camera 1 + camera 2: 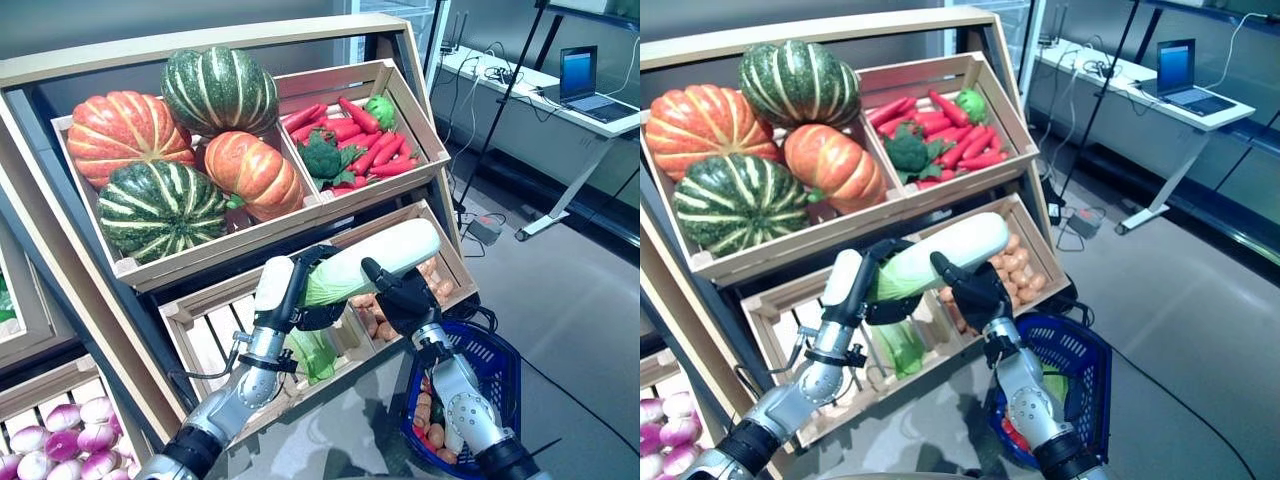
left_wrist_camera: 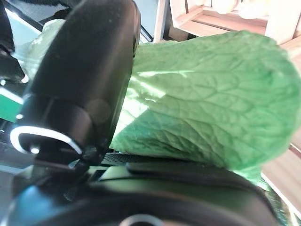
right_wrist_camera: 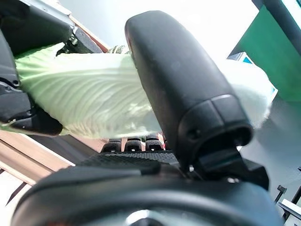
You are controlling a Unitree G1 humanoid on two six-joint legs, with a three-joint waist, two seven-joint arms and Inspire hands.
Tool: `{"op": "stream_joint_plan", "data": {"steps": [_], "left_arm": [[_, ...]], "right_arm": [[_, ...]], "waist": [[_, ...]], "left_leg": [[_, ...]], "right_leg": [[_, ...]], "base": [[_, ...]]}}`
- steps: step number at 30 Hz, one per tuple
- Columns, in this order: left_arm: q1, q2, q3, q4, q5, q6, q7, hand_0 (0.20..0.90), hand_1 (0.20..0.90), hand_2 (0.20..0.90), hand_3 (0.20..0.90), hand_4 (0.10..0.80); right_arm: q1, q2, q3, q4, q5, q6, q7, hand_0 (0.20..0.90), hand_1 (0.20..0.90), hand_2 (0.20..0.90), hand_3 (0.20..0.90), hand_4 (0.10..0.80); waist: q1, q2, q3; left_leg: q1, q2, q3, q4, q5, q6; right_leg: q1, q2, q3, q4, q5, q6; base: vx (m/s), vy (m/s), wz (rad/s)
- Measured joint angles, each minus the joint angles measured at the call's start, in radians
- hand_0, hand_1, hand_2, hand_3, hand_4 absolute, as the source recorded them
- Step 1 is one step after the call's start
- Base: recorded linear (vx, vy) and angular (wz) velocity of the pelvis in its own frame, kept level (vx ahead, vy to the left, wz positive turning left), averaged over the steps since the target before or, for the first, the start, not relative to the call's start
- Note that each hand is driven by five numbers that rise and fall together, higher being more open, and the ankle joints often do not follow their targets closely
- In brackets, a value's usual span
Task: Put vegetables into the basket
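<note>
Two hands meet at one cabbage (image 1: 375,262) in front of the lower crate (image 1: 440,232) of a wooden stand. The left hand (image 1: 300,290) is curled round the leafy green end, and the right hand (image 1: 405,295) is still open under the pale middle, thumb over the top. The cabbage hangs level in the air, apart from the crate and up and to the left of the basket (image 1: 500,370), a blue one on the floor by the right arm with several vegetables already inside. Judged from this, the carry is under way. To do it well, the right hand should close on the cabbage, the left let go, and the right alone take it to the basket and lower it between the basket walls before the fingers let go.
</note>
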Motion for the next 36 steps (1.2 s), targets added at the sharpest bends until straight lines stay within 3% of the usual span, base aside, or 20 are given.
{"op": "stream_joint_plan", "data": {"steps": [7,11,28,29,30,36], "left_arm": [[-0.033,0.027,-0.02,-0.011,0.058,0.0,0.02,0.3,0.3,0.3,0.3,0.4],[-0.048,0.024,-0.03,-0.013,0.051,0.0,0.019,0.3,0.3,0.3,0.3,0.4],[-0.037,-0.039,-0.059,0.035,-0.118,-0.019,-0.069,0.3,0.3,0.3,0.3,0.4],[-0.033,-0.039,-0.059,0.036,-0.127,-0.019,-0.076,0.3,0.3,0.3,0.3,0.4],[-0.03,-0.039,-0.058,0.038,-0.134,-0.019,-0.081,0.3,0.3,0.3,0.3,0.4],[-0.013,-0.043,-0.057,0.04,-0.153,-0.019,-0.094,0.3,0.3,0.3,0.3,0.4]], "right_arm": [[0.0,-0.004,0.0,-0.002,-0.004,-0.008,0.0,0.9,0.9,0.9,0.9,0.8],[0.0,-0.001,0.0,-0.002,-0.006,-0.057,-0.001,0.9,0.9,0.9,0.9,0.8],[-0.007,-0.003,-0.059,-0.024,-0.012,-0.169,-0.013,0.9,0.9,0.9,0.9,0.8],[-0.009,-0.002,-0.072,-0.024,-0.011,-0.17,-0.013,0.396,0.396,0.396,0.396,0.464],[-0.011,-0.002,-0.081,-0.024,-0.008,-0.175,-0.012,0.3,0.3,0.3,0.3,0.4],[-0.016,-0.002,-0.099,-0.024,0.01,-0.195,-0.005,0.3,0.3,0.3,0.3,0.4]], "waist": [[-0.007,0.0,0.0],[-0.008,0.0,-0.001],[0.001,-0.005,-0.01],[0.001,-0.005,-0.01],[0.001,-0.004,-0.01],[0.003,0.001,-0.013]], "left_leg": [[0.0,0.0,0.004,0.0,0.0,0.0],[-0.003,0.0,0.014,0.0,0.0,0.0],[-0.016,0.002,0.025,0.0,0.0,0.001],[-0.017,0.002,0.025,0.0,0.0,0.001],[-0.018,0.002,0.025,0.0,0.0,0.001],[-0.021,0.003,0.024,0.0,0.0,0.001]], "right_leg": [[-0.003,0.0,0.006,0.0,0.002,0.001],[-0.009,0.001,0.017,0.0,0.006,0.001],[-0.026,0.004,0.025,0.0,0.01,0.0],[-0.026,0.004,0.025,0.0,0.01,0.0],[-0.027,0.004,0.025,0.0,0.01,0.0],[-0.03,0.004,0.024,0.0,0.01,-0.001]], "base": [[-0.003,-0.001,-0.01],[-0.009,-0.001,-0.07],[-0.003,-0.002,-0.02],[0.0,0.0,0.0],[0.0,0.0,0.0],[0.0,0.0,0.0]]}}
